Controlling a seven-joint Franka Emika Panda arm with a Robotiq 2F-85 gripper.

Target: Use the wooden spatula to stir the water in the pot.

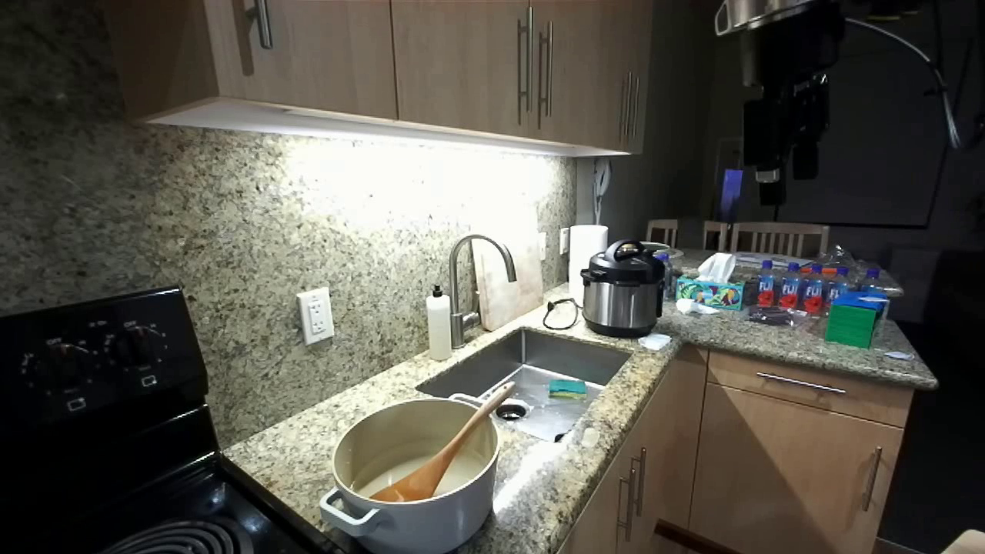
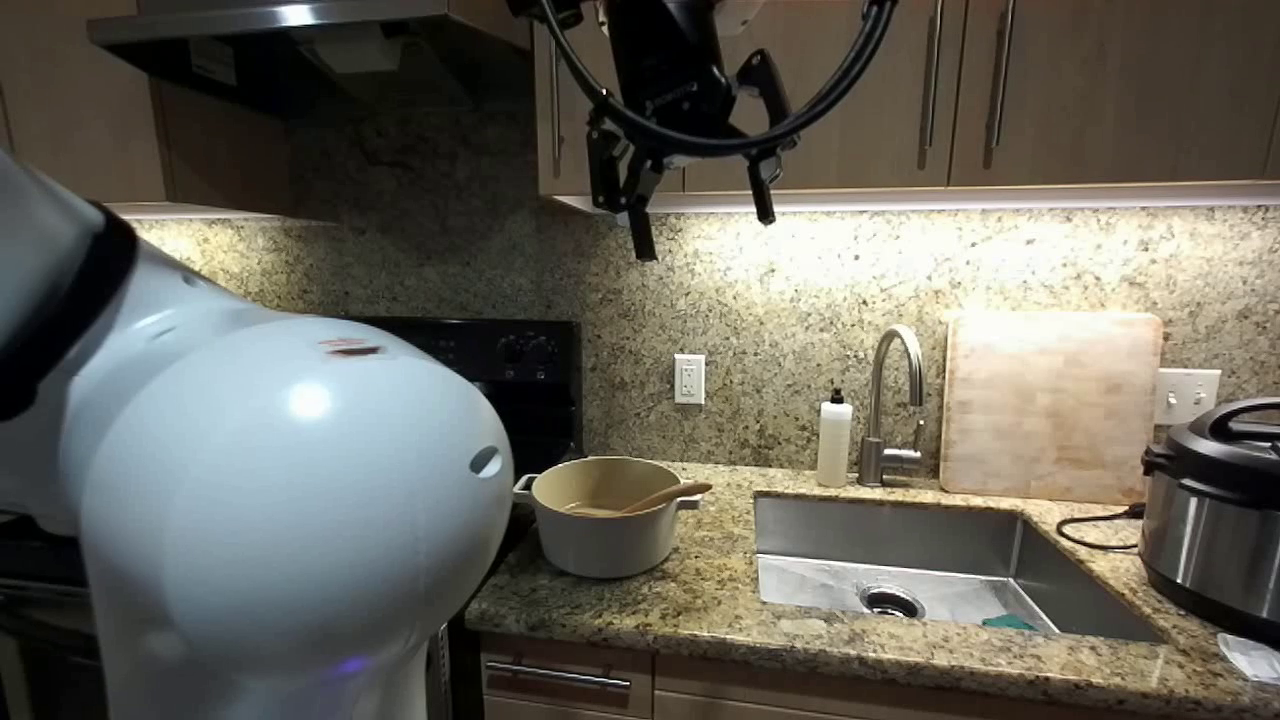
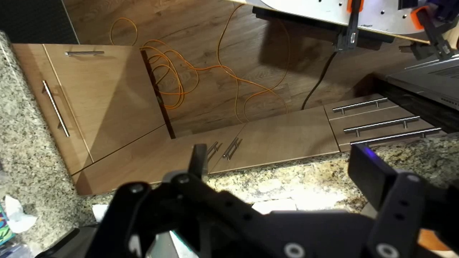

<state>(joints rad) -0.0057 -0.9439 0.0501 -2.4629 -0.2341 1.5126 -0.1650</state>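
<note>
The white pot stands on the counter between stove and sink; it also shows in an exterior view. The light-brown wooden spatula leans in it, blade down inside and handle tip over the rim toward the sink; its handle also shows in an exterior view. Pale water lies at the pot's bottom. My gripper is open and empty, high above the counter, well apart from pot and spatula. It shows in the wrist view with fingers wide apart; most of the pot is hidden there.
The sink holds a green sponge. Behind it stand the faucet, soap bottle and cutting board. The electric cooker stands beyond. The stove is beside the pot. Upper cabinets overhang the counter.
</note>
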